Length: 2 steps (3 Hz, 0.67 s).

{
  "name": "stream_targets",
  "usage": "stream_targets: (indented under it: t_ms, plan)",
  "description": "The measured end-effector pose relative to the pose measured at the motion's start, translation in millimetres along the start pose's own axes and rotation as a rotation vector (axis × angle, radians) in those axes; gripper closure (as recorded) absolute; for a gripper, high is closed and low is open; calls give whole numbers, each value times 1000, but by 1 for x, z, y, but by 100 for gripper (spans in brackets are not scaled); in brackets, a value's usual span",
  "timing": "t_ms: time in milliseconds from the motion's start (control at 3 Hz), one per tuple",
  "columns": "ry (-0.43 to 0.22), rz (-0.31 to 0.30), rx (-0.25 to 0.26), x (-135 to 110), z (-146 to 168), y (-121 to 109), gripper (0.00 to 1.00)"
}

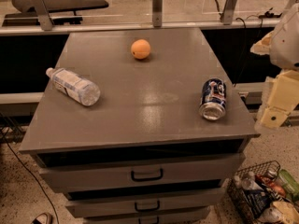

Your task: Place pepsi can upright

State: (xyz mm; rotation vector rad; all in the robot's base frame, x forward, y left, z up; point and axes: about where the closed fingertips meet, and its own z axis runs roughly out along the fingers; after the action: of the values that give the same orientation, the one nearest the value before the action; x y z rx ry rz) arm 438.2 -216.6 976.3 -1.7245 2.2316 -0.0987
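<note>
The pepsi can (213, 98) is dark blue with white and red markings. It lies on its side near the front right corner of the grey cabinet top (140, 111), with a silver end facing the camera. My gripper (276, 107), cream-coloured, hangs at the right edge of the view. It is off the right side of the cabinet, to the right of the can and apart from it. It holds nothing that I can see.
A clear plastic water bottle (74, 86) lies on its side at the left of the top. An orange (140, 49) sits near the back middle. Drawers (147, 174) face front. A wire basket (261, 195) of items stands on the floor at the lower right.
</note>
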Motion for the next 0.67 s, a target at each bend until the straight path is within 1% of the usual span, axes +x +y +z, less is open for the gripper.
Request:
stream_targets:
  t_ms: [333, 667]
  plan:
    - [0, 0, 0, 0, 0, 0, 0]
    - [-13, 57, 8, 1, 12, -7, 0]
